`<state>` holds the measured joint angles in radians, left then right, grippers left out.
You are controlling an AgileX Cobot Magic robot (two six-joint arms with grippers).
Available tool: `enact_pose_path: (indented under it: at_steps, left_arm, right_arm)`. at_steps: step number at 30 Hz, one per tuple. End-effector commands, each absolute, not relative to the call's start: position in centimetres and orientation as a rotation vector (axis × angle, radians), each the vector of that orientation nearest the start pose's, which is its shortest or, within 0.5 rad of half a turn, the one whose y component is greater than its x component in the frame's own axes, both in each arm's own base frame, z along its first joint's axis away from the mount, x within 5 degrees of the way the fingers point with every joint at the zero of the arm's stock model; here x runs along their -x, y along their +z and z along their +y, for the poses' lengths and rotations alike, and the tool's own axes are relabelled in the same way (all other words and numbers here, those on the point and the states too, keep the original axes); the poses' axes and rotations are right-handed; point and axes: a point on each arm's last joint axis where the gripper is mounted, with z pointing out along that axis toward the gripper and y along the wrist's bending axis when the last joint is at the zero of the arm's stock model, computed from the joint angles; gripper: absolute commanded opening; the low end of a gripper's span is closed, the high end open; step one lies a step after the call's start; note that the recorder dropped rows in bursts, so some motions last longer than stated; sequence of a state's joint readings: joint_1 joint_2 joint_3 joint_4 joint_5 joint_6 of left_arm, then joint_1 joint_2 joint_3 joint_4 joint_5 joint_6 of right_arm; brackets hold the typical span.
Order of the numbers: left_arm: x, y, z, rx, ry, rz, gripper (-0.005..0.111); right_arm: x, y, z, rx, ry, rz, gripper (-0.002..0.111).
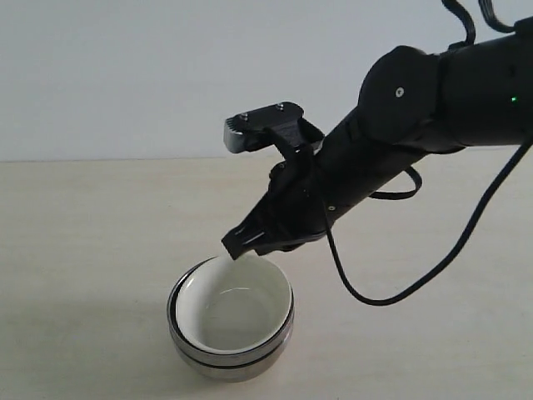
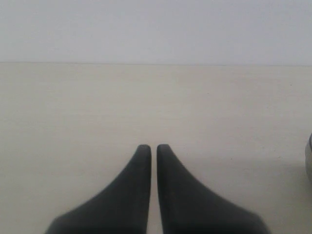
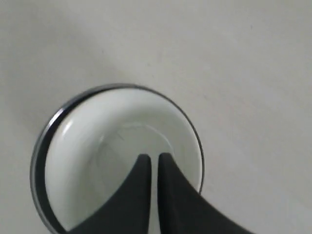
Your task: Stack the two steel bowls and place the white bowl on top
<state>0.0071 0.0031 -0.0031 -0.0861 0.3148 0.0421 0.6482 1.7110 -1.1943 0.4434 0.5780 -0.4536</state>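
Observation:
The white bowl (image 1: 233, 312) sits inside the steel bowls (image 1: 229, 365), which stand nested as one stack on the table near the front. My right gripper (image 1: 236, 247) hangs just above the white bowl's far rim, shut, with nothing between its fingers. In the right wrist view its tips (image 3: 154, 157) point over the white bowl (image 3: 107, 141), and a steel rim (image 3: 41, 146) shows round the bowl's edge. My left gripper (image 2: 153, 146) is shut and empty over bare table, and it does not appear in the exterior view. A sliver of a steel bowl (image 2: 309, 161) shows at the edge of the left wrist view.
The pale table (image 1: 83, 250) stretches on all sides of the stack, with a plain wall (image 1: 125, 75) behind it. A black cable (image 1: 391, 296) loops down from the right arm (image 1: 433, 108) to just above the tabletop, right of the bowls.

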Motion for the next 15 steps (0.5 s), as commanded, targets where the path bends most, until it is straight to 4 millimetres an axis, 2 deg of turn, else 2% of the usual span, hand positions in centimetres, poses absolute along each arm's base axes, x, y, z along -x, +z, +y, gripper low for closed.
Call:
enact_pose_path:
  at_steps: [1, 15]
  left_arm:
    - [-5.4, 18.5, -0.2, 0.023, -0.054, 1.790, 0.004]
    - [-5.4, 18.5, -0.2, 0.023, -0.054, 1.790, 0.004]
  right_arm:
    - [-27.0, 23.8, 22.6, 1.026, 0.417, 2.524, 0.000]
    - [-27.9, 20.4, 23.3, 1.033, 0.402, 2.601, 0.000]
